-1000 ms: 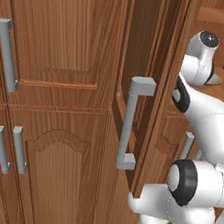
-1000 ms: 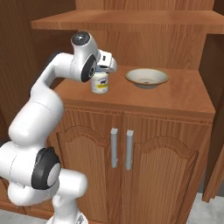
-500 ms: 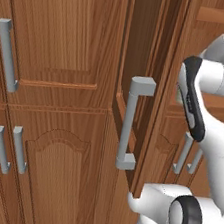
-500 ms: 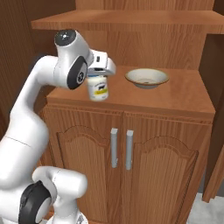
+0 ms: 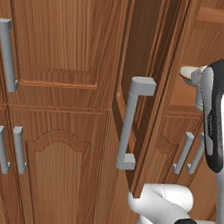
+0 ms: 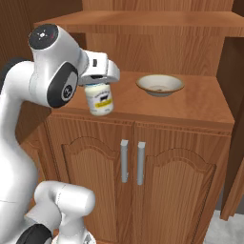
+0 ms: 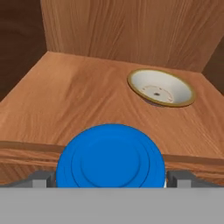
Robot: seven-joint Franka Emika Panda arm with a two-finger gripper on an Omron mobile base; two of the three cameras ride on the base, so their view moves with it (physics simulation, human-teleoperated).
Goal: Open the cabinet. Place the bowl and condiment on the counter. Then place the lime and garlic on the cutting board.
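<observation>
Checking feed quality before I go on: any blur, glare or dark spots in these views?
Right base view: sharp, evenly lit, jar and bowl clear. Hand view: lid soft-edged up close, no glare. Left base view: cabinet crisp, with a dark gap behind the open door.

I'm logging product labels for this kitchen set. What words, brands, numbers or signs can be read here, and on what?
Condiment jar in the gripper: a yellowish label with a small dark mark, too blurred to read.
Bowl, cabinet: no text.
</observation>
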